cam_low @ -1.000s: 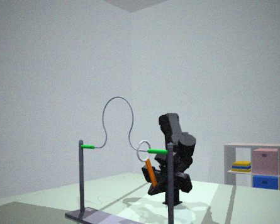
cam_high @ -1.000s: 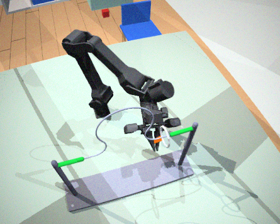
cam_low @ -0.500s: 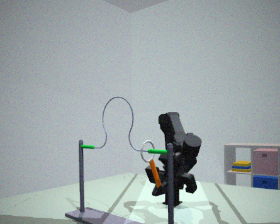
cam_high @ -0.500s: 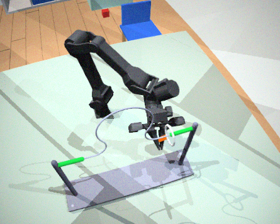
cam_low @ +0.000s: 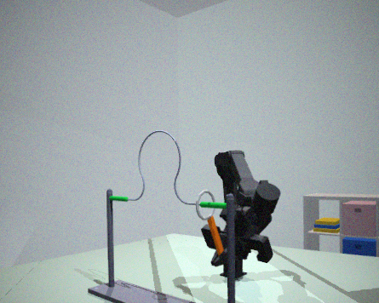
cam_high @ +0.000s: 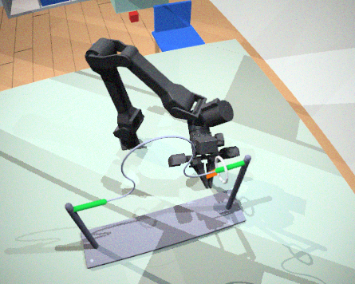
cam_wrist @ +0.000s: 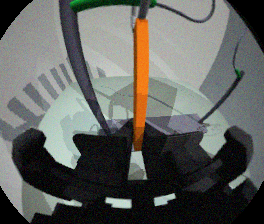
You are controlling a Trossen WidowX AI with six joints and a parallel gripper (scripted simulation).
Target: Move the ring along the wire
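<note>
The pale ring [cam_high: 226, 178] [cam_low: 197, 204] hangs around the green wire part [cam_high: 232, 164] [cam_low: 215, 205] [cam_wrist: 108, 4] next to the right post [cam_high: 237, 183] [cam_low: 230, 247]. Its orange handle [cam_high: 211, 175] [cam_low: 217, 239] [cam_wrist: 141, 80] points down from the ring. My gripper [cam_high: 207, 182] [cam_low: 220, 254] [cam_wrist: 135, 120] is shut on the handle's lower end, just left of that post. The thin grey wire [cam_high: 128, 159] [cam_low: 157, 133] loops away towards the other green part [cam_high: 89, 205] [cam_low: 119, 198] [cam_wrist: 239, 74] at the far post [cam_high: 81, 225] [cam_low: 110, 238].
Both posts stand on a grey base plate [cam_high: 147, 235] [cam_low: 128, 294]. The arm's base stands behind the wire. A shelf with coloured boxes [cam_low: 349, 223] stands beyond the table. A blue seat [cam_high: 175, 24] and a red cube [cam_high: 134, 16] are on the floor.
</note>
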